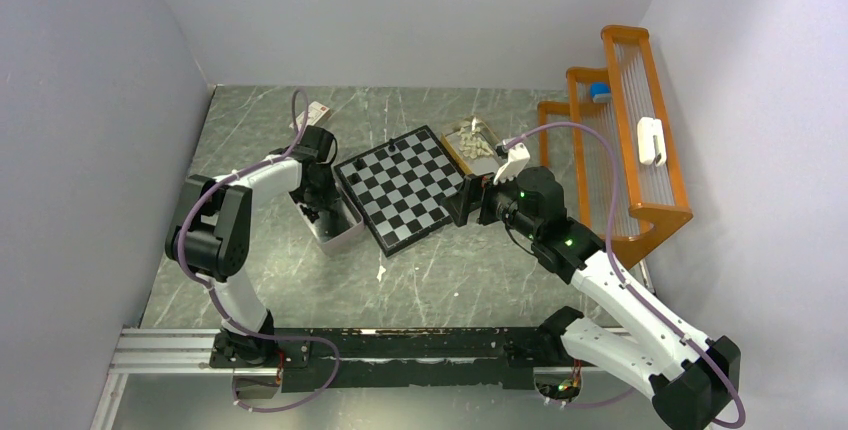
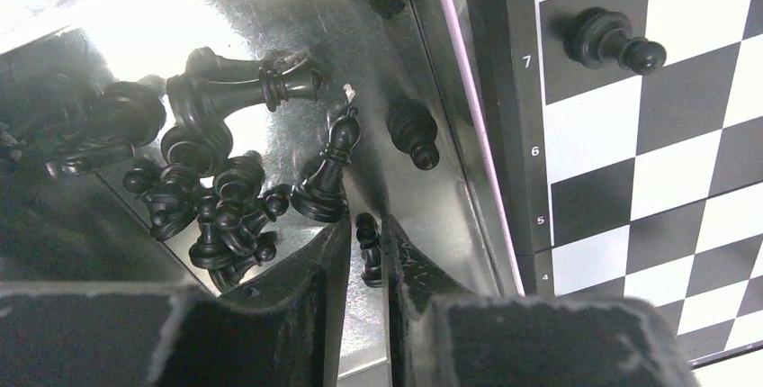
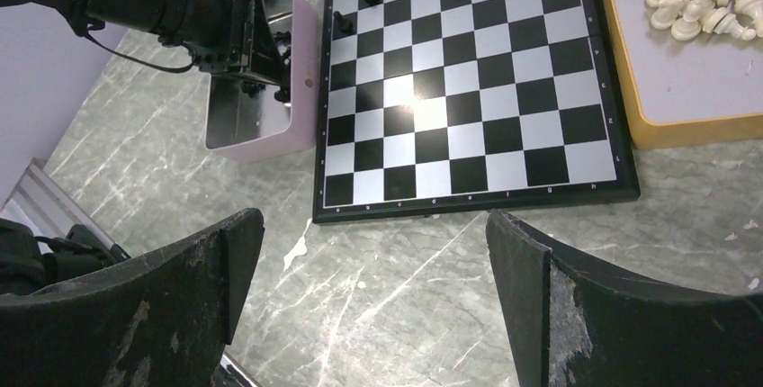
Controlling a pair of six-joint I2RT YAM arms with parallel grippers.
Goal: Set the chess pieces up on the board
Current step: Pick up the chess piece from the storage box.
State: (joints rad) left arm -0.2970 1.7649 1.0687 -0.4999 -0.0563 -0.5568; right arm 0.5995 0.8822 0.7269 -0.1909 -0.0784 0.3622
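Left claw (image 2: 367,223) is narrowly open around a pawn (image 2: 367,256) by the box's (image 2: 234,9) right edge; I'd close it, then lift straight up, slowly. Right claw (image 3: 373,252) gapes wide.

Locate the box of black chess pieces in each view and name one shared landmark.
Top external: box left of the board, mid-left of frame.
Left wrist: box fills left and centre; board at right.
Right wrist: box upper left, beside the board's left edge.
Shared landmark: the board's dark rim.
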